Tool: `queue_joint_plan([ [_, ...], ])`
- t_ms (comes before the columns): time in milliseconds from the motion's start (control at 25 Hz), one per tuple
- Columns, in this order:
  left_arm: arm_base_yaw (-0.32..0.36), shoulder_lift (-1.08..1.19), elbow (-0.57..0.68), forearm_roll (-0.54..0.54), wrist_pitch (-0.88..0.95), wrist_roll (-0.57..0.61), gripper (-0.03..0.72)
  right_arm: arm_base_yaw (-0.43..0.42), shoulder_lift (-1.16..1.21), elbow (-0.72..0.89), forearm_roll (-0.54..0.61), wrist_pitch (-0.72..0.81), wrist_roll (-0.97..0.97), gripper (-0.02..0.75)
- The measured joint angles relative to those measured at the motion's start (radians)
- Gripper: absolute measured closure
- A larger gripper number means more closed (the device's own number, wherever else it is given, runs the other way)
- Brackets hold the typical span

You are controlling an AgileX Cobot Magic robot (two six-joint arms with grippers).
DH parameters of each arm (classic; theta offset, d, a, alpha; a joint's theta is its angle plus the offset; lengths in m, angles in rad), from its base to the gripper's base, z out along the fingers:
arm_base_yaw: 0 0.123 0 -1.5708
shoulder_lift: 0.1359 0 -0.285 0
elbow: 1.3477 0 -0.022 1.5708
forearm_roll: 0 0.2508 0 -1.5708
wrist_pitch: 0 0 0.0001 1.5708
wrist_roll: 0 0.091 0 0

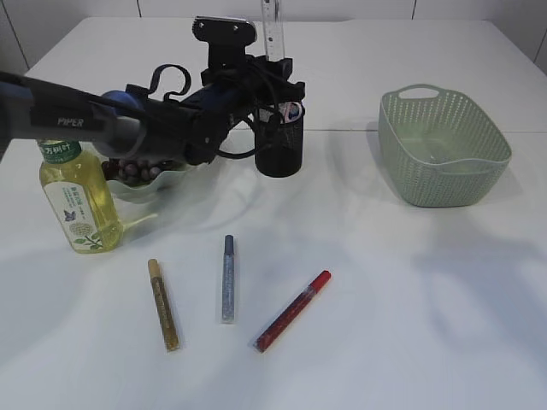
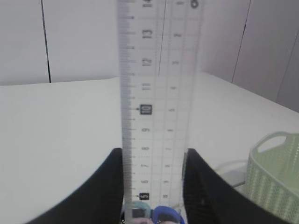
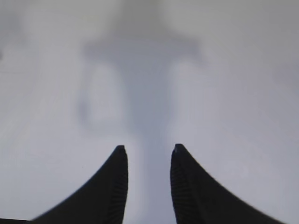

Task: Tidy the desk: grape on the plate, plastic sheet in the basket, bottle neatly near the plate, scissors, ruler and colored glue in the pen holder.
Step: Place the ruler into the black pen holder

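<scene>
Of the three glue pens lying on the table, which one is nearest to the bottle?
The gold glue pen, leftmost of the three; the silver-blue and red pens lie farther right of the bottle.

Green perforated basket [image 1: 444, 149], black holder [image 1: 279, 141]

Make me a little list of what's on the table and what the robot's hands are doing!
left gripper: over the pen holder, ruler upright between its fingers
right gripper: open, above bare table, holding nothing
pen holder: black, holds scissors handles
glue sticks: gold, silver and red, lying on the table
bottle: upright, left side
plate: behind the bottle, dark grapes on it
basket: green, right side
</scene>
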Motion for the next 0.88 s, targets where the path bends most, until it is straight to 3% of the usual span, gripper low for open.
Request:
queue_joint_plan([
  [280, 0.000, 0.060, -0.084, -0.010, 0.054, 0.000, 0.413, 0.000, 0.000, 0.000, 0.000, 0.000, 0.000, 0.477],
  [880, 0.000, 0.071, -0.088, -0.015, 0.153, -0.001, 0.409, 0.000, 0.000, 0.000, 0.000, 0.000, 0.000, 0.477],
])
